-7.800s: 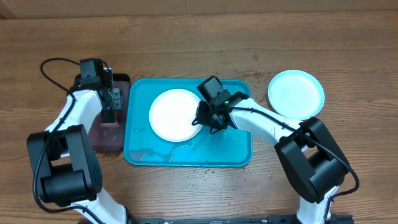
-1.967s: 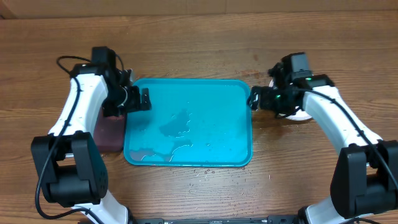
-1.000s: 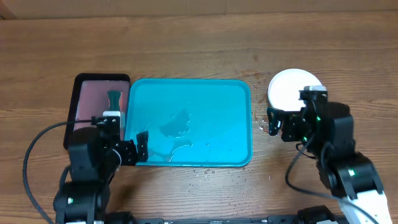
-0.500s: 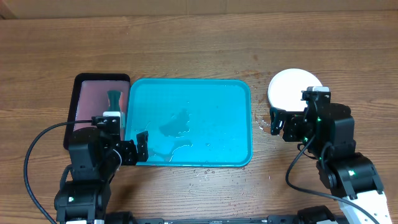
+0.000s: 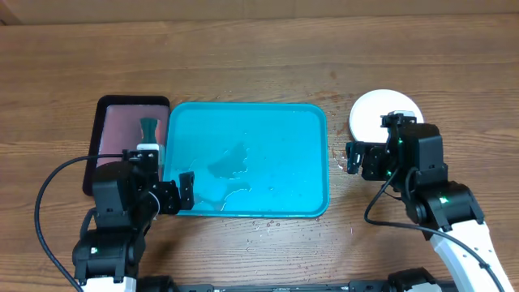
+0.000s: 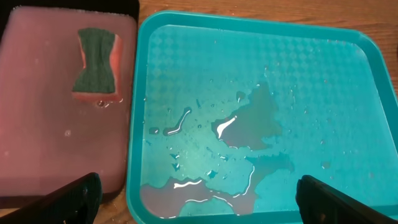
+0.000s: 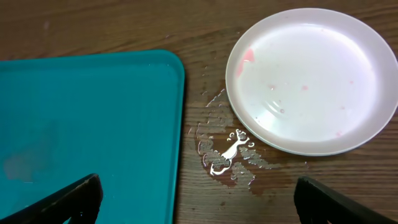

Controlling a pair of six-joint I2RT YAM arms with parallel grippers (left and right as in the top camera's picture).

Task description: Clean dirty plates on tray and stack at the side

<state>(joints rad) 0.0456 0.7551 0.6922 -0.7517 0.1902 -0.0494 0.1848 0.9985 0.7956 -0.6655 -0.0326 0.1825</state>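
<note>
Left gripper [image 5: 176, 193] first: jaws spread wide, nothing between them, hovering over the near edge of the tray [image 5: 268, 130]. Just ahead of its fingertips lies a shallow pool of water [image 6: 249, 124], and not one plate is on the turquoise. Ahead and to the gripper's left, on the small pinkish tray [image 6: 50, 143], the sponge [image 6: 94, 61] lies flat, green side up, well clear of the fingers.

Over to the right gripper [image 5: 361, 160]: also wide apart and empty, moving between the tray's right rim and the white plate [image 7: 305, 81]. Below it and a little ahead, a small puddle [image 7: 227, 152] sits on the wood, touching the plate's near edge. The plate rests off the tray, ahead and to the gripper's right, flat on the table. Whether the other plates lie under it, I can't tell from above.

By my reading the stacking is done, but look at those faint pink flecks and that smear near the plate's left rim. To finish this well, the left gripper would fetch the sponge by its narrow waist and wipe that smear with the plate held steady by its rim. Watch out, a wet plate will slide.

Beyond all that, the table [image 5: 243, 49] is brown wood planking, bare on the far side, with droplets scattered along the tray's near rim.
</note>
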